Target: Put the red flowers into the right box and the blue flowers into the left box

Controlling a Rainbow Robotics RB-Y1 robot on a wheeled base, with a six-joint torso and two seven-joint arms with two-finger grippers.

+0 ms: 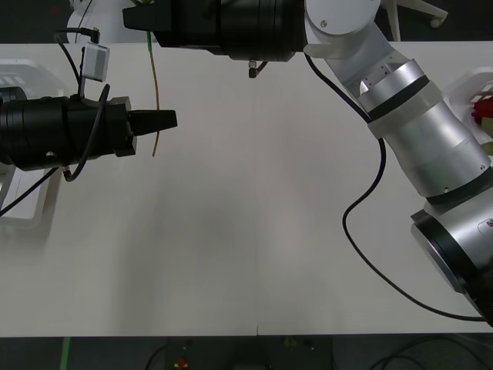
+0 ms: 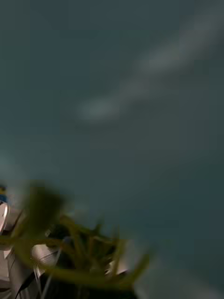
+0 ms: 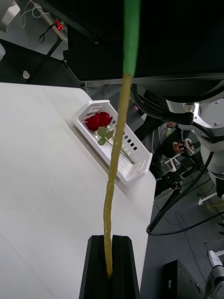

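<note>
Fingers (image 3: pixel 122 261) of the left gripper (image 1: pixel 166 119) are pinched on the bottom end of a long flower stem (image 1: pixel 155 100), which runs up to the right gripper (image 1: pixel 150 17) at the table's far edge; can't tell if that one's clamped or loose. Red flowers (image 3: pixel 98 120) already lie in the right box (image 3: pixel 135 159). Looks like a handoff, so next I'd guess the left arm carries it toward the left box (image 1: pixel 15 212)

The wide middle of the white table (image 1: pixel 246 247) is lying open. A long flower stem (image 1: pixel 156 92) is hanging across the far-left path, the right arm (image 1: pixel 416 131) is stretching overhead, and its black cable (image 1: pixel 370 231) is trailing over the right side.
</note>
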